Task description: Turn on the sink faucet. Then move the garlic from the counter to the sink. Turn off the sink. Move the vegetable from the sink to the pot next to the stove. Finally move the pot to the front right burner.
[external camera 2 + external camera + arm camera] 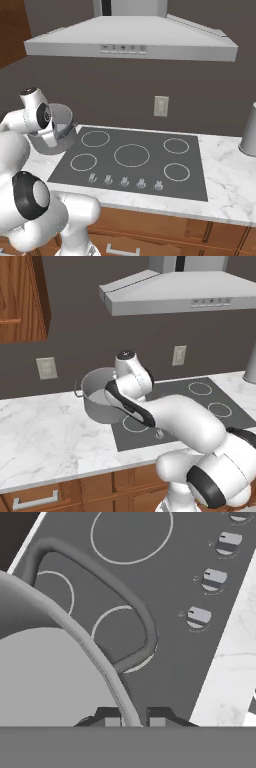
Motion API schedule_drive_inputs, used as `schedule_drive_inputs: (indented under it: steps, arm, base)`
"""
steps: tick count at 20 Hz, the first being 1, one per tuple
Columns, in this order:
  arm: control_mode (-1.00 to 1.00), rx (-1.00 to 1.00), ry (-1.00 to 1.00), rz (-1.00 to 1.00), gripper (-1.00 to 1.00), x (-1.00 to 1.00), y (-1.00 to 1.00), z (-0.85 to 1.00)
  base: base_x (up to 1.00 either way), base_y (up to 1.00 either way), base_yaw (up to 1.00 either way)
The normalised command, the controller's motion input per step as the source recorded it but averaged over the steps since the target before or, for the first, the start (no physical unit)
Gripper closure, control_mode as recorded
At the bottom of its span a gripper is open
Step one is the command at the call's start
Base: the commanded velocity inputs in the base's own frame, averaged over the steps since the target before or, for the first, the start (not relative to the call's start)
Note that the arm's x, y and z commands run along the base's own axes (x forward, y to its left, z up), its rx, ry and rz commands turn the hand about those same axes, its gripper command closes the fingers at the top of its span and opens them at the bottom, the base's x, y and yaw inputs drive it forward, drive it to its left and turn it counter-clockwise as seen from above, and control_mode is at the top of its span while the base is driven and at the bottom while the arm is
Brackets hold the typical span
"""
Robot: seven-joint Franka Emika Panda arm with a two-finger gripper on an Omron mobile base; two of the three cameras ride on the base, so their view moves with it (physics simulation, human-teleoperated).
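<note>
Pot (97, 398) of plain grey steel, straight-sided and open-topped, stands on the white marble counter (45, 441) at the left edge of the stove (135, 162), with its right side reaching over the glass. You can see a short loop handle on its left wall in the left base view. In the hand view the same pot (45, 662) shows a thin rolled rim and a smooth matt interior, and a curved bar handle (120, 597) arches out from the rim over the cooktop.

Your gripper (131, 718) sits directly on that rim. Its two dark fingertips (110, 717) stand one on each side of the thin wall, pinched shut on it, just beside the root of the bar handle. Whether the pot rests on the surface or is raised off it, you cannot tell from these views.

Stove surface is flat dark grey glass marked with thin white ring outlines, and a row of small grey knobs (125, 181) runs along its front edge. Counter is veined faintly in grey and sits over brown wooden cabinets (75, 493). A pale metal range hood (132, 42) hangs above the cooktop, and a wall outlet (161, 106) is set in the dark backsplash behind it.
</note>
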Motion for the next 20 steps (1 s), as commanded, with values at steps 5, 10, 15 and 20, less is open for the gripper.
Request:
schedule_drive_inputs:
  steps: [5,10,15,20]
  arm:
    - [-1.00,0.00,0.00,-0.22,1.00,-0.12,-0.77,0.21]
    - [-1.00,0.00,0.00,-0.24,1.00,-0.02,-0.79,0.19]
    - [-1.00,0.00,0.00,-0.25,1.00,0.00,-0.87,0.12]
    - [-1.00,0.01,0.00,-0.25,1.00,0.00,-0.88,0.07]
  base:
    - [0.00,0.00,0.00]
    - [0.00,0.00,0.00]
    - [0.00,0.00,0.00]
    - [0.00,0.00,0.00]
